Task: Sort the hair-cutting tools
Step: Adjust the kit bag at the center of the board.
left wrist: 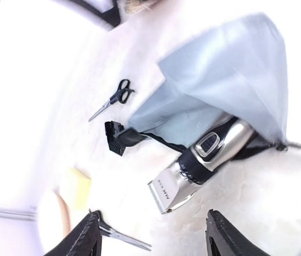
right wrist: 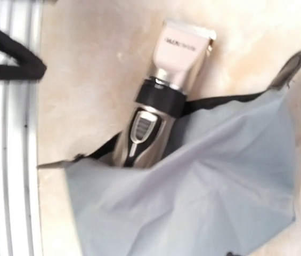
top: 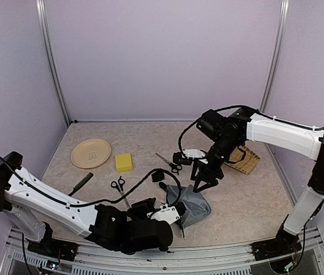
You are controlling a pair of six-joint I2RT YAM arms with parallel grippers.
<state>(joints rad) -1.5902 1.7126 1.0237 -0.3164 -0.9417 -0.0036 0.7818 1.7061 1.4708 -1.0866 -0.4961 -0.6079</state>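
Left end effector (left wrist: 153, 240) hangs spread and empty over the black-and-silver electric clipper (left wrist: 198, 165), which lies half inside the grey fabric zip pouch (left wrist: 230, 69) on the table (top: 253, 200), blade end sticking out. Right end effector (top: 205, 183) hovers, spread, just above the pouch.

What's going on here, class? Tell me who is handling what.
Two robot arms are at a grey zip pouch. The electric clipper lies half inside its mouth, blade end sticking out. The left gripper and the right gripper hover open by it, holding nothing. The near scissors, the far scissors, the black comb and a small black piece lie outside it on the table.
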